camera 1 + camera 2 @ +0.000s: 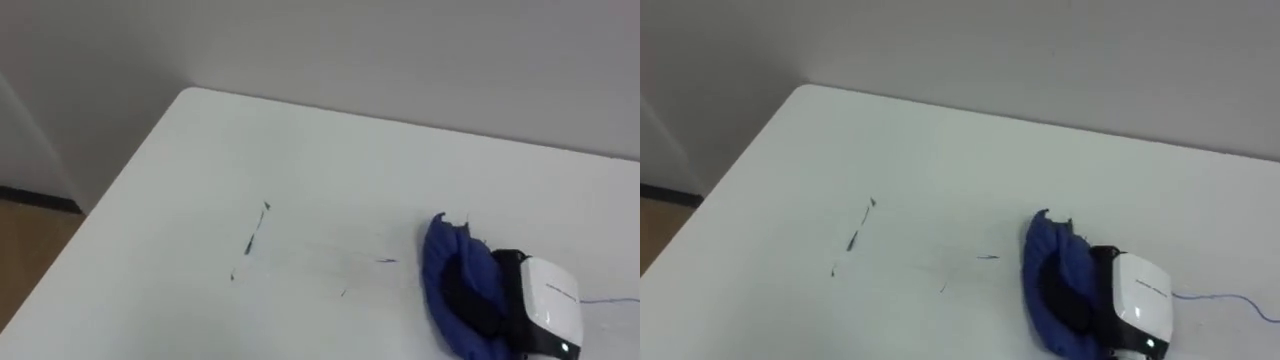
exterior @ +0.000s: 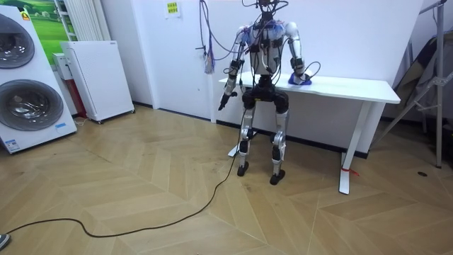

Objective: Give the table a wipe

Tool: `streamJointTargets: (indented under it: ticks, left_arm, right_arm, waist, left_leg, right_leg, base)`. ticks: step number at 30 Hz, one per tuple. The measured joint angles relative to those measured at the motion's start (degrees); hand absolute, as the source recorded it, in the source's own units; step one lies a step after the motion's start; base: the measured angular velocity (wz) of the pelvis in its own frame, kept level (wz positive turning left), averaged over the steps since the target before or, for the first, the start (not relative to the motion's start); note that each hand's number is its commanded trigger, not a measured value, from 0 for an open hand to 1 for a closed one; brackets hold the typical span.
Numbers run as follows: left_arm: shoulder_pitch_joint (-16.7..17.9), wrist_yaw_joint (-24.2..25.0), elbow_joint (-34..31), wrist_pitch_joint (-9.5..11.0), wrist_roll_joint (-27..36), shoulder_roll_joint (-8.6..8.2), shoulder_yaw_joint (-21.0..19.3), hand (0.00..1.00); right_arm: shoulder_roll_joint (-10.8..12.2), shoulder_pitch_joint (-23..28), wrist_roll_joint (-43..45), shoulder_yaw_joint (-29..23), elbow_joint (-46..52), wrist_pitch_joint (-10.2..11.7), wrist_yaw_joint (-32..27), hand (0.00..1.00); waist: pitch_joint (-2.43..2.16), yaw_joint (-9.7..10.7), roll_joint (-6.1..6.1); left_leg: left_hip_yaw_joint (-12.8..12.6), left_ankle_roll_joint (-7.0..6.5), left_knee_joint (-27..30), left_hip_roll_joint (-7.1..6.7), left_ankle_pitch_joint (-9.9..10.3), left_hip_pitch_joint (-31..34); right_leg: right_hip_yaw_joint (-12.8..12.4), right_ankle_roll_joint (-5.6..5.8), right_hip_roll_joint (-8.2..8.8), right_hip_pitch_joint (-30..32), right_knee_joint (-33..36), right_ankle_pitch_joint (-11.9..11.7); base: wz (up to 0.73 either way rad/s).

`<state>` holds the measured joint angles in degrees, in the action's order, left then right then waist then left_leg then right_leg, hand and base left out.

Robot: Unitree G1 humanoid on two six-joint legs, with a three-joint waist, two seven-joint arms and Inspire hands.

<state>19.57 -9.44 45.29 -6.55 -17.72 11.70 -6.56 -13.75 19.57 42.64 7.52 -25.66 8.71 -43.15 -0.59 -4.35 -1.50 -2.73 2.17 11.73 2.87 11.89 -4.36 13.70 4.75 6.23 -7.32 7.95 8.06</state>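
Mostly we see the right hand (image 1: 548, 312) cut off at the lower edge, white back up, low on the table (image 1: 300, 150). Its fingers are buried in the blue cloth (image 1: 443, 262) bunched at its front, so we cannot tell its grip. Faint pen marks (image 1: 250, 243) lie well to its left. The left hand (image 2: 222, 103) hangs by the hip, too small to read.

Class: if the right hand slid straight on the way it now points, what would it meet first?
With the blue cloth ahead of it, the right hand would likely meet the short dark mark on the table first, then the longer stroke further left.
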Motion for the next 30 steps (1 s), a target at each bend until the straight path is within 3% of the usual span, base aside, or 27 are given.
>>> streamJointTargets:
  ticks: [3,5,9,11,12,13,17,18,20,21,23,25,26,28,30]
  left_arm:
    - [-0.4,-0.3,-0.5,0.1,0.0,-0.03,1.3,0.0]
    - [-0.1,-1.3,0.1,0.1,0.1,-0.27,3.2,0.0]
    - [-2.1,-2.3,4.3,-0.5,0.1,-1.04,7.4,0.0]
    - [-3.3,-2.8,5.9,-0.7,0.1,-1.66,8.5,0.0]
    - [-4.0,-2.8,6.5,-0.9,0.1,-1.95,9.2,0.0]
    - [-4.3,-2.7,6.3,-0.9,0.1,-2.22,9.9,0.0]
    - [-2.8,-1.5,4.9,-1.8,0.0,-2.32,9.5,0.0]
    - [-1.7,-1.0,3.8,-2.3,0.2,-2.36,9.5,0.0]
    - [-0.4,-1.0,2.2,-2.3,0.2,-2.51,8.9,0.0]
    - [0.2,-1.0,1.5,-2.1,0.0,-2.46,8.1,0.0]
    - [0.5,-1.1,1.6,-1.5,-0.2,-2.31,6.0,0.0]
    - [0.6,-1.6,2.9,0.2,-0.5,-1.57,1.3,0.0]
    - [0.9,-1.8,3.2,0.2,-0.5,-1.45,0.4,0.0]
    - [2.6,-1.9,2.6,0.3,-0.6,-0.97,-2.1,0.0]
    - [2.8,-1.4,1.6,0.3,-0.6,-0.48,-2.9,0.0]
  right_arm:
    - [0.2,-1.3,-1.4,0.7,-0.6,-0.2,0.5,1.0]
    - [0.6,-2.3,-1.9,1.6,-0.2,-2.1,1.4,1.0]
    - [1.7,-7.2,-1.8,7.6,4.9,-10.8,8.0,1.0]
    - [2.6,-12.6,-1.3,12.6,5.5,-12.2,12.1,1.0]
    - [3.2,-16.0,-0.1,15.5,5.5,-12.3,14.4,1.0]
    - [4.3,-18.7,0.6,17.8,5.7,-12.0,16.2,1.0]
    - [5.8,-21.0,1.3,19.2,5.5,-9.5,18.8,1.0]
    - [5.5,-20.5,1.6,19.0,4.3,-9.2,18.7,1.0]
    - [5.4,-18.4,1.5,16.7,3.8,-6.6,16.9,1.0]
    - [5.3,-17.6,1.7,15.1,2.6,-4.9,15.6,1.0]
    - [4.4,-13.8,1.6,11.8,1.8,-2.8,11.9,1.0]
    - [1.6,-5.2,0.4,4.5,1.9,0.6,6.0,1.0]
    - [0.9,-3.1,0.0,2.6,1.6,1.0,4.3,1.0]
    - [-0.7,2.8,-2.0,-4.0,-0.3,1.9,0.1,1.0]
    - [-0.8,4.2,-4.7,-6.7,-2.8,2.2,-1.2,1.0]
  waist:
    - [-0.11,-1.0,-0.21]
    - [-0.09,-1.4,-0.2]
    - [0.04,-5.9,-0.27]
    - [0.32,-7.4,-0.29]
    - [0.76,-8.0,-0.29]
    - [1.26,-9.0,-0.17]
    - [1.3,-10.5,-0.12]
    - [1.36,-9.7,-0.08]
    - [1.56,-8.1,-0.13]
    - [1.68,-6.4,-0.09]
    - [1.65,-4.5,0.27]
    - [1.18,-1.3,-0.14]
    - [0.9,-1.0,-0.09]
    - [-0.23,0.7,-0.42]
    - [-0.3,1.1,-0.92]
  left_leg:
    - [0.0,-0.09,0.0,-0.08,0.0,-0.5]
    - [0.0,-0.08,-0.1,-0.06,0.0,-1.0]
    - [0.2,0.21,-0.3,0.3,0.3,-1.1]
    - [1.1,0.22,-0.4,0.33,0.3,-0.6]
    - [1.9,0.25,-0.4,0.33,0.1,-0.1]
    - [2.2,0.19,-0.4,0.35,0.0,0.0]
    - [3.7,0.11,-0.4,0.05,0.0,0.9]
    - [4.2,0.07,-0.5,-0.1,0.0,0.9]
    - [4.1,-0.05,-0.4,-0.17,-0.1,1.0]
    - [4.1,-0.12,-0.4,-0.19,-0.2,1.3]
    - [3.7,-0.16,-0.4,-0.31,-0.3,0.6]
    - [2.5,-0.21,-0.4,-0.69,-0.3,-0.1]
    - [2.2,-0.26,-0.5,-0.74,-0.3,-0.3]
    - [1.5,-0.45,-0.8,-0.78,-0.1,-0.6]
    - [1.3,-0.5,-0.8,-0.83,-0.1,-1.6]
  right_leg:
    - [-0.3,0.07,0.07,-0.5,0.5,0.0]
    - [-0.8,0.02,-0.04,-0.4,0.8,0.0]
    - [-2.7,-0.83,-1.01,1.3,1.3,-0.6]
    - [-2.8,-1.12,-1.42,2.4,1.7,-0.7]
    - [-2.7,-1.27,-1.63,2.6,1.7,-0.7]
    - [-2.6,-1.36,-1.74,2.8,1.6,-0.6]
    - [-1.2,-1.29,-1.6,2.6,0.7,-0.5]
    - [-0.7,-1.15,-1.42,2.4,0.7,-0.4]
    - [-0.3,-1.08,-1.24,2.1,0.8,-0.4]
    - [0.4,-1.08,-1.13,2.0,0.6,-0.4]
    - [0.6,-0.91,-1.0,1.1,-0.1,-0.3]
    - [0.3,-0.43,-0.44,-0.2,-0.3,0.7]
    - [0.0,-0.27,-0.37,-0.3,-0.2,0.8]
    - [-0.9,-0.24,-0.37,-0.5,-0.1,0.8]
    - [-1.2,-0.21,-0.3,-1.3,-0.1,0.8]
  base:
    - [-0.01]
    - [-0.18]
    - [-0.37]
    - [-0.13]
    - [0.12]
    - [0.18]
    - [0.24]
    - [0.27]
    - [0.27]
    - [0.22]
    - [0.17]
    - [0.16]
    - [-0.09]
    - [-0.18]
    - [-0.06]
